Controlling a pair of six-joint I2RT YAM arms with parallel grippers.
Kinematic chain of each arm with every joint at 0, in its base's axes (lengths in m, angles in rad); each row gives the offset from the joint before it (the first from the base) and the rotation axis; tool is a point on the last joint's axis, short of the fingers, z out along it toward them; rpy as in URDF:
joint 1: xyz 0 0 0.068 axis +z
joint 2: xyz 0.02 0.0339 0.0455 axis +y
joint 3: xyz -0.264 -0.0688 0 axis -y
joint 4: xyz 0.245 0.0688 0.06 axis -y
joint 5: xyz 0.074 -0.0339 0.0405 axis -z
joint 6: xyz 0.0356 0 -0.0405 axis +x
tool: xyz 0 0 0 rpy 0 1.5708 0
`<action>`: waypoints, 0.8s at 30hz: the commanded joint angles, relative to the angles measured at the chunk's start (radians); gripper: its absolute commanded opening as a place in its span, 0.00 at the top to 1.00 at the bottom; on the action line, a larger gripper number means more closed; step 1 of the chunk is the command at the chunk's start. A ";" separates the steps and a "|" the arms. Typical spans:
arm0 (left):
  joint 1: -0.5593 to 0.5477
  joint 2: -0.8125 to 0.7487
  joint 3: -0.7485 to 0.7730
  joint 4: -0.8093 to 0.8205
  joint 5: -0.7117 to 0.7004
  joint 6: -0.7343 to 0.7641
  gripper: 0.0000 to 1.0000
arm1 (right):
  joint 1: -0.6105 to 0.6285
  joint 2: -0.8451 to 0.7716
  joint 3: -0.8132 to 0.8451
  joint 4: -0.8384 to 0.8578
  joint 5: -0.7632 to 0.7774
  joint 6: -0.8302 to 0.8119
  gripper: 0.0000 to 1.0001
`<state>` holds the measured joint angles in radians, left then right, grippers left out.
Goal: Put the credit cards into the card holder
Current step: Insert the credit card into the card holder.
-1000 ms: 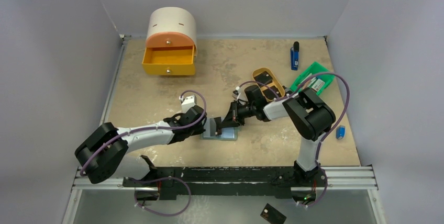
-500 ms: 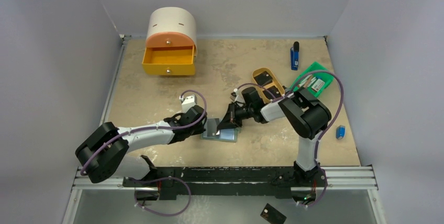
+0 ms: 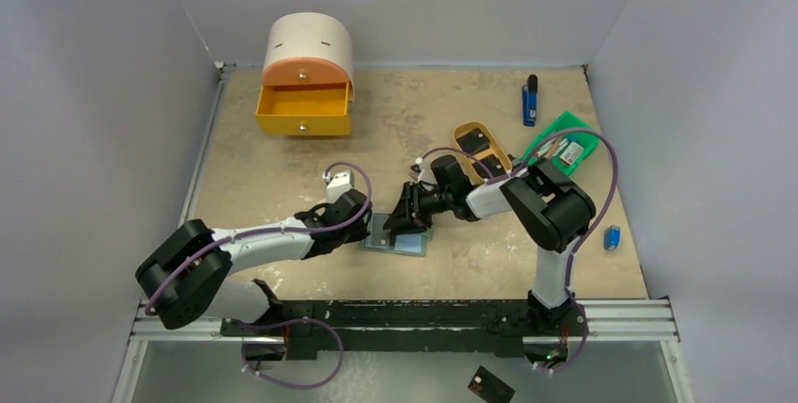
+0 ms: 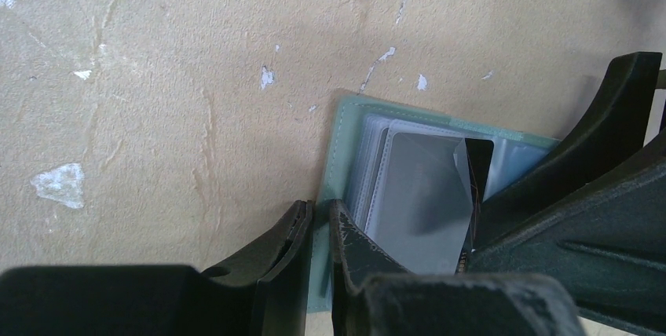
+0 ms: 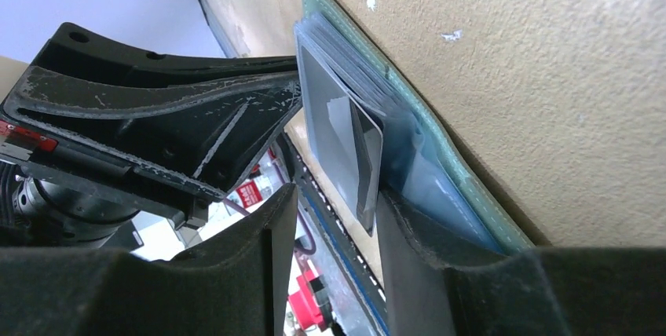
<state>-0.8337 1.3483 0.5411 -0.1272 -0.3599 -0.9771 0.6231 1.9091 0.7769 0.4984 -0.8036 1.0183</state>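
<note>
Progress at the moment shown. The card holder (image 3: 396, 237) lay open on the desk (image 3: 282, 168) between the two arms, its clear inner pockets facing up. The left arm (image 3: 273, 241) steadied it, its jaws pinching the near edge of the green cover. One black card (image 5: 365, 171) stood partly inside a pocket, and in the left wrist view one dark corner stuck out past the sleeve. The right arm (image 3: 489, 198) reached in from the other side with its jaws spread to either side of that card. A gap showed on one side, while contact on the other side could not be judged. This card therefore appeared to be released but not fully seated, and a further push would likely be needed to finish it. Two more dark cards (image 3: 473, 140) lay in the tan oval tray (image 3: 460, 130), well apart from the holder. Another dark card-like piece (image 3: 491, 385) lay below the near edge of the desk, probably out of easy reach. How many cards the other pockets held could not be told. By this reading the task was at an early to middle stage, with one card nearly in and several left.
</note>
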 commanded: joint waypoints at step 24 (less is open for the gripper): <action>-0.002 -0.060 -0.043 0.151 0.113 -0.040 0.93 | 0.049 0.024 0.054 0.194 -0.021 0.173 0.54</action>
<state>-0.8249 1.3243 0.5114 -0.0975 -0.3492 -0.9813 0.6491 1.9373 0.8280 0.4965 -0.8070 1.0939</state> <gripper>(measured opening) 0.097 0.466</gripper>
